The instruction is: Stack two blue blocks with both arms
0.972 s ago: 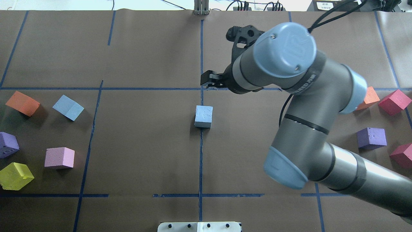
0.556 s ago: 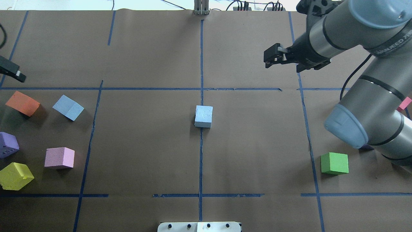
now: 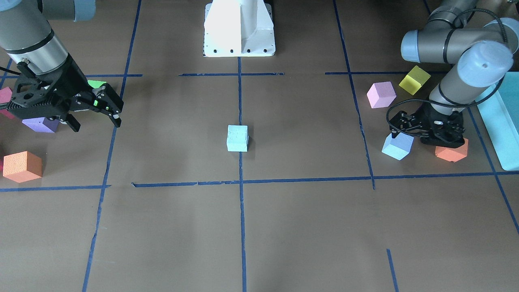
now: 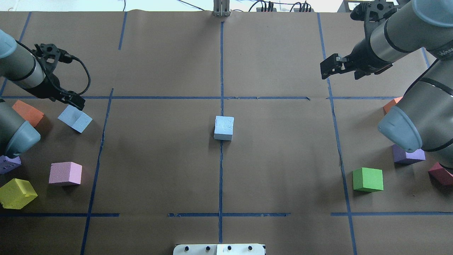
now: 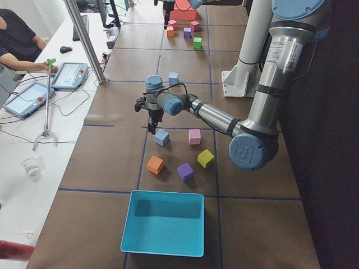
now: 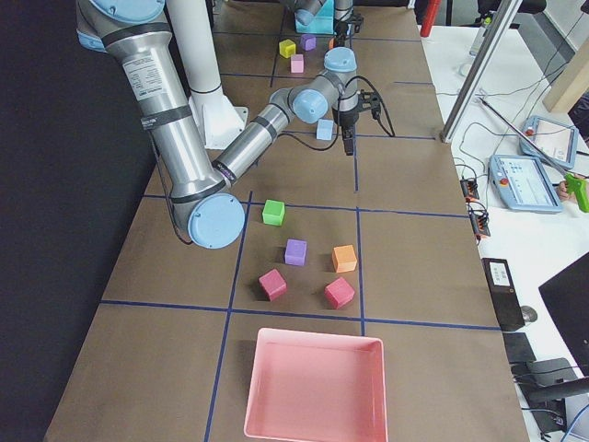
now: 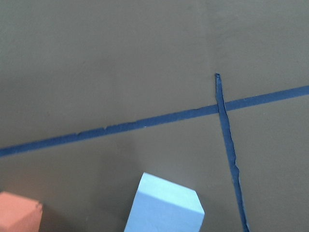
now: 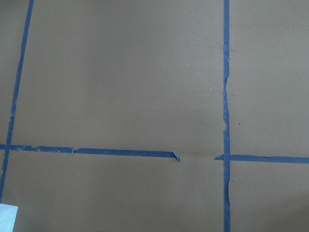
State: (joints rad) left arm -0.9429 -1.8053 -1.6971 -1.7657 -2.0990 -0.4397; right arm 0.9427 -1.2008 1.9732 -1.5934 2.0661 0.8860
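One blue block (image 4: 223, 128) stands alone on the centre tape line, also in the front view (image 3: 237, 138). The second blue block (image 4: 75, 118) lies at the left among other cubes; it shows in the front view (image 3: 398, 146) and low in the left wrist view (image 7: 164, 205). My left gripper (image 4: 77, 103) hangs close above this block's far edge, apart from it, and looks open and empty. My right gripper (image 4: 324, 69) is open and empty, raised over the far right of the table, well away from both blocks (image 3: 95, 121).
Orange (image 4: 26, 112), pink (image 4: 65, 173), yellow (image 4: 17, 193) and purple (image 4: 9, 163) cubes crowd the left block. Green (image 4: 368, 179), purple (image 4: 408, 156) and red (image 4: 440, 173) cubes lie at the right. A teal box (image 5: 162, 222) and a pink tray (image 6: 317, 382) stand at the table ends.
My right arm has drawn back from above the centre block to the far right. My left arm has come in from the left edge to the left blue block. The blocks have not moved.
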